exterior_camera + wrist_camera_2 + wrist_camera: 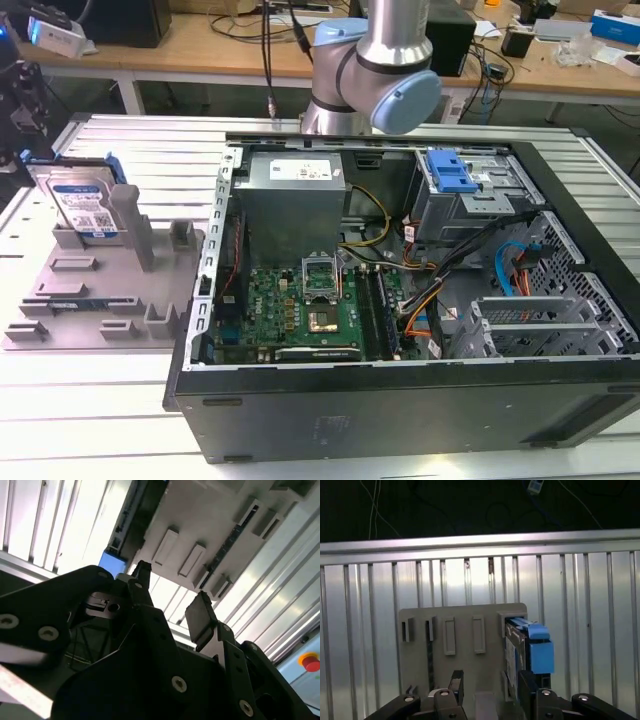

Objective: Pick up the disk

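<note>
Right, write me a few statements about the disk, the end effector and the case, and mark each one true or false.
1. The disk stands on edge in the grey fixture tray. True.
2. The end effector is shut on the disk. False: in the first wrist view its fingers are apart with nothing between them, and the disk is in the tray.
3. The computer case lies open, with the motherboard exposed. True.
4. The disk sits inside the computer case. False: it is in the tray, outside the case, on the exterior view's left.
</note>
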Robot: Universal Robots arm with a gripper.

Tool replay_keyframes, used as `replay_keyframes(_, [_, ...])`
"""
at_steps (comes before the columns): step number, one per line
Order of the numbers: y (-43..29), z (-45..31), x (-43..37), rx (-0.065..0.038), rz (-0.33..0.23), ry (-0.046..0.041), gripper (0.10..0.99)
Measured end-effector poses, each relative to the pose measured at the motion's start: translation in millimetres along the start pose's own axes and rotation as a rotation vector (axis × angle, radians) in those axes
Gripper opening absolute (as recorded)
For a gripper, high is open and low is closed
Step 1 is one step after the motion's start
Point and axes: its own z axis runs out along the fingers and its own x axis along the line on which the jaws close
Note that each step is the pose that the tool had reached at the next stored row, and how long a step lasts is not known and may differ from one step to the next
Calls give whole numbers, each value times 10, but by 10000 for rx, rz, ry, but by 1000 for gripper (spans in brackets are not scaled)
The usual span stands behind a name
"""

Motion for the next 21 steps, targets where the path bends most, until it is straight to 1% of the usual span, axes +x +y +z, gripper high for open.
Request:
replay_keyframes(4, [15, 0, -117, -10, -29, 0, 557])
replay_keyframes(6, [24, 0, -187, -12, -45, -1, 557])
replay_keyframes(7, [32, 0, -237, -13, -53, 1, 557])
replay_keyframes(8, [46, 0, -284, -12, -58, 0, 557])
replay_keyframes(10, [81, 1, -347, -12, -76, 0, 557])
replay_keyframes(11, [101, 1, -365, -12, -86, 0, 557])
replay_keyframes(13, [145, 3, -378, -13, -118, 1, 557])
replay_keyframes(14, [155, 6, -377, -11, -126, 1, 557])
replay_keyframes(21, [156, 6, -377, -13, -126, 2, 557])
